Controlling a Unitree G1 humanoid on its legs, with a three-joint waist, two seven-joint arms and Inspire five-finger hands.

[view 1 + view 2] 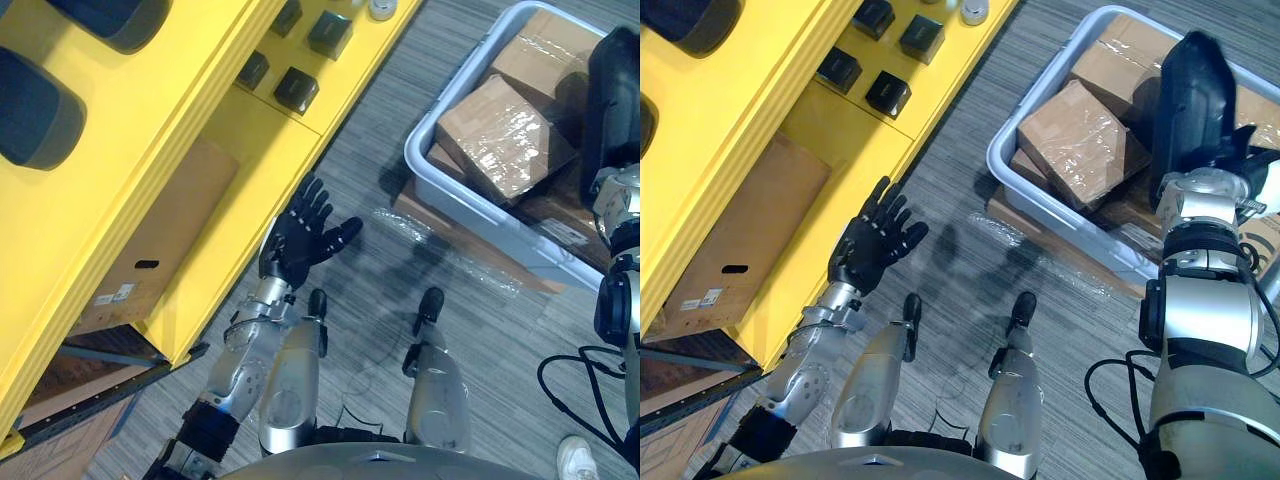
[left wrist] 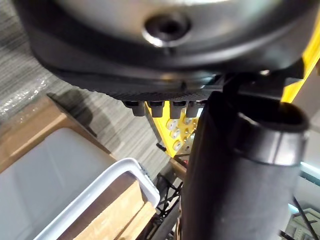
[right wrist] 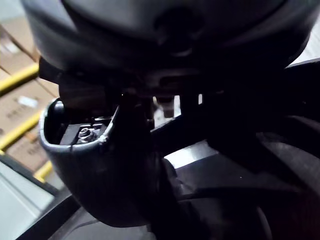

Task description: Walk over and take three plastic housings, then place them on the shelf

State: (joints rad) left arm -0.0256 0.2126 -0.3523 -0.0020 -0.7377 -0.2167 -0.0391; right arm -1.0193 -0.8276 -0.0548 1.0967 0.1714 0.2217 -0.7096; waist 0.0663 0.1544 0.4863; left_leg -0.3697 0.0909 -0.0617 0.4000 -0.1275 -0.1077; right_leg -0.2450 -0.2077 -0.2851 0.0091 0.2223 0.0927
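Three dark plastic housings (image 1: 30, 110): two on the yellow shelf (image 1: 270, 140), one plastic housing (image 1: 1192, 100) off it. Four small black blocks (image 1: 296, 88) on the shelf. One grey bin (image 1: 425, 160) beside the shelf, holding at least three cardboard boxes (image 1: 505, 135).

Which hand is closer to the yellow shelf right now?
Left. The left hand hangs open right beside the yellow shelf; the right hand is well away, over the grey bin, gripping a black housing.

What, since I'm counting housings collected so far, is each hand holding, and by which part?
The right hand grips a black curved plastic housing by its lower end. The left hand is open and holds nothing.
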